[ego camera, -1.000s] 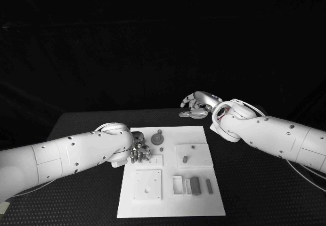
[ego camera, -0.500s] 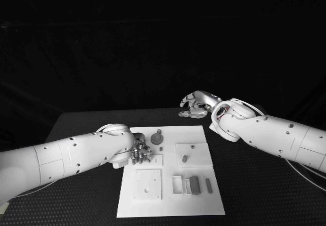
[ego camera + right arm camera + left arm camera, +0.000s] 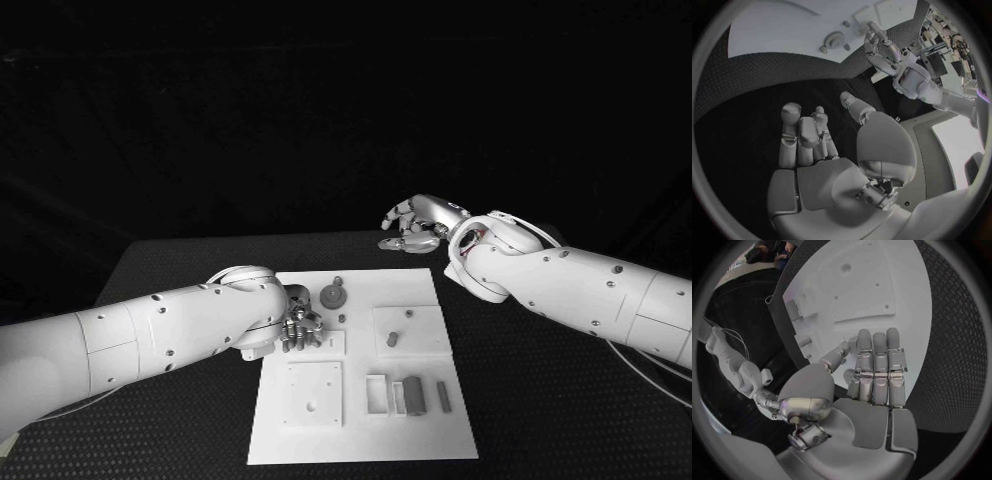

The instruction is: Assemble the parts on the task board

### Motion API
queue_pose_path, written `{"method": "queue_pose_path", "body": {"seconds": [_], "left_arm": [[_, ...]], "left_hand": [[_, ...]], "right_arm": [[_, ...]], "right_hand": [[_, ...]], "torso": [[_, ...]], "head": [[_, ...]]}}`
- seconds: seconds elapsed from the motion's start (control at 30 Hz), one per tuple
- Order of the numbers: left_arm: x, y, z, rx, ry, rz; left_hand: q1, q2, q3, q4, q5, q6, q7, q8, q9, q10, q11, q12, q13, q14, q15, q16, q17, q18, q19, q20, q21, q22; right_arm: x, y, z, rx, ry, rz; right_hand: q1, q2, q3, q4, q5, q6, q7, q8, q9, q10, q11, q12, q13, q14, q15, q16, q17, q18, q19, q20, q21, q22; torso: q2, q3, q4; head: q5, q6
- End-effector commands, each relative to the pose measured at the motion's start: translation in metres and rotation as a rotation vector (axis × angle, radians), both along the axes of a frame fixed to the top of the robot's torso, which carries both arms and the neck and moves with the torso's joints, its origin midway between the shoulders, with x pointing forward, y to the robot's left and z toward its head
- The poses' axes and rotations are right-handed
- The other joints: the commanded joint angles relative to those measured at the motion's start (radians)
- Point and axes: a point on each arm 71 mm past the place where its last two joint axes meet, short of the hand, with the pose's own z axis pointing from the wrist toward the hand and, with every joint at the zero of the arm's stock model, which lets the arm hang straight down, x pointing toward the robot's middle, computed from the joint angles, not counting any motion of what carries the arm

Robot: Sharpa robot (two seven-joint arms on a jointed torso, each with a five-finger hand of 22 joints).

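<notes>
L hand holding a small part, R hand empty, task board point(image 3: 364, 440) mid-counter point(image 3: 548, 400).
L hand point(image 3: 299, 322) over board's far-left part, fingers straight, pressed together, round part point(image 3: 335, 296) just beside; R hand point(image 3: 418, 222) beyond board's far edge, fingers curled.

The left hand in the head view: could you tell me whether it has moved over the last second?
Barely: the left hand crept slightly nearer the task board's near end.

two white arms with dark screw dots, left hand point(image 3: 299, 322) and right hand point(image 3: 418, 222) silver, jointed fingers point(image 3: 877, 365)
</notes>
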Motion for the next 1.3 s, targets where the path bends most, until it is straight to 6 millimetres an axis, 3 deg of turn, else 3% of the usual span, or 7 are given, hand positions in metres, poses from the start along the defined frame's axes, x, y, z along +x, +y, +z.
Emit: {"method": "queue_pose_path", "body": {"seconds": [0.03,1.3], "left_arm": [[-0.0008,-0.0033,-0.0005,-0.001,0.005,-0.017],[0.0015,-0.0026,0.0000,-0.025,-0.039,0.001]], "left_hand": [[-0.001,0.012,0.001,-0.001,0.004,0.059,-0.057,0.005,0.001,-0.006,-0.002,0.004,0.002,-0.003,-0.006,0.006,0.001,0.018,0.005,-0.003,0.003,0.002],[-0.004,0.017,0.007,-0.007,-0.005,0.056,-0.056,0.001,0.008,-0.013,-0.001,0.010,0.004,-0.008,-0.006,0.010,-0.002,0.017,0.002,-0.003,0.001,0.009]], "right_arm": [[-0.0005,0.0016,-0.0003,-0.003,0.009,0.011],[-0.0003,0.0020,-0.0008,-0.005,0.014,0.011]], "right_hand": [[0.005,0.002,0.000,0.004,0.000,-0.018,0.022,-0.001,-0.002,0.002,0.006,0.006,-0.001,-0.003,0.000,0.002,0.001,0.053,0.000,-0.003,-0.004,0.013],[0.005,0.002,-0.003,0.009,0.000,-0.019,0.023,-0.001,-0.003,0.000,0.006,0.007,-0.004,-0.004,0.001,0.002,0.001,0.053,-0.001,-0.002,-0.005,0.014]], "torso": [[0.000,-0.0003,0.0002],[-0.001,0.0000,0.0007]], "head": [[-0.001,-0.002],[-0.004,0.001]]}}
